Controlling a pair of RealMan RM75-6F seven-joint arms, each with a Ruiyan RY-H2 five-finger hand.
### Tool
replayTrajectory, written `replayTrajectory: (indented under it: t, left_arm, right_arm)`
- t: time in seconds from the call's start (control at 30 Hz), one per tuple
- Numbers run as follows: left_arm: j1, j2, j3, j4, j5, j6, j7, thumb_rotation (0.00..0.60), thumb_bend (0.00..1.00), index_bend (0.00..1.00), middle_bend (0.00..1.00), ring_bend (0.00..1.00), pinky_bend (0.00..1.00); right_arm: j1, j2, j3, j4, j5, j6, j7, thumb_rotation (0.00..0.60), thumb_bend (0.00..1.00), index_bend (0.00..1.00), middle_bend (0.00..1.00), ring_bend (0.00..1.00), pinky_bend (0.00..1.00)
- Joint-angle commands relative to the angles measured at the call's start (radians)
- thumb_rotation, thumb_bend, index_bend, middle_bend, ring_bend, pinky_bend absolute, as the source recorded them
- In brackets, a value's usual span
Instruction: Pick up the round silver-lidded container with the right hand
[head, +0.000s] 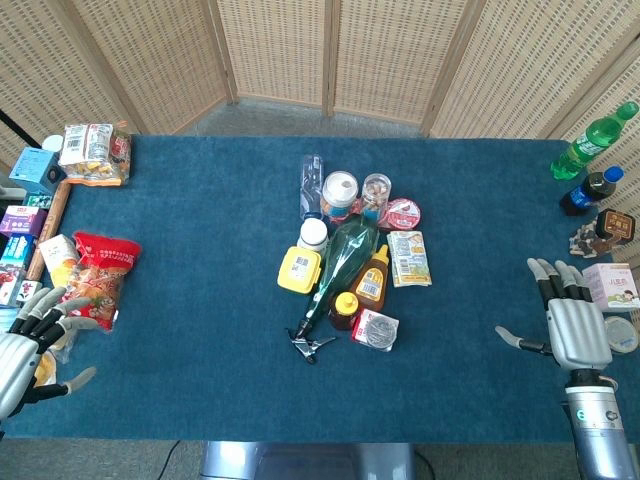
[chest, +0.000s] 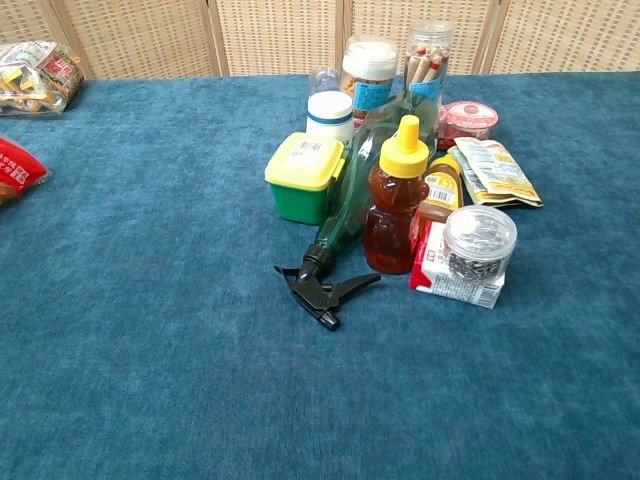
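The round silver-lidded container sits on a red and white box at the near right corner of a cluster of items in the middle of the blue table. My right hand hovers far to its right near the table's right edge, fingers spread, holding nothing. Over the front left corner, my left hand is open too, beside a red snack bag. Neither hand shows in the chest view.
Close around the container stand a honey bear bottle, a green spray bottle lying down, a yellow-lidded green box, jars and packets. Soda bottles and small boxes crowd the right edge by my right hand.
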Motion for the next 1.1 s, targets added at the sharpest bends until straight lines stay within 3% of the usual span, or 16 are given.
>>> replayTrajectory:
  t: [0.03, 0.4, 0.57, 0.8, 1.1]
  left_arm:
    - [-0.004, -0.002, -0.001, 0.000, -0.002, -0.006, 0.000, 0.600, 0.25, 0.35, 0.22, 0.02, 0.00]
    - [-0.009, 0.012, -0.005, -0.003, 0.009, 0.005, -0.022, 0.600, 0.25, 0.35, 0.22, 0.02, 0.00]
    - [-0.023, 0.035, -0.013, -0.016, 0.027, 0.015, -0.049, 0.600, 0.25, 0.35, 0.22, 0.02, 0.00]
    - [-0.040, 0.050, -0.017, -0.031, 0.038, 0.002, -0.051, 0.600, 0.25, 0.35, 0.22, 0.02, 0.00]
    - [-0.031, 0.049, -0.012, -0.009, 0.035, 0.020, -0.077, 0.600, 0.25, 0.35, 0.22, 0.02, 0.00]
  right_arm:
    - [0.000, -0.005, 0.002, -0.001, -0.002, -0.001, 0.000, 0.384, 0.05, 0.00, 0.01, 0.00, 0.00]
    - [-0.018, 0.004, -0.008, -0.027, -0.051, -0.003, 0.085, 0.387, 0.05, 0.00, 0.01, 0.00, 0.00]
    - [-0.009, 0.007, -0.041, -0.071, -0.112, -0.051, 0.146, 0.387, 0.05, 0.00, 0.02, 0.00, 0.00]
    - [0.030, -0.048, -0.070, -0.131, -0.157, -0.127, 0.085, 0.382, 0.04, 0.00, 0.03, 0.00, 0.00]
    - [0.090, -0.165, -0.040, -0.161, -0.118, -0.184, -0.044, 0.385, 0.04, 0.00, 0.03, 0.00, 0.00]
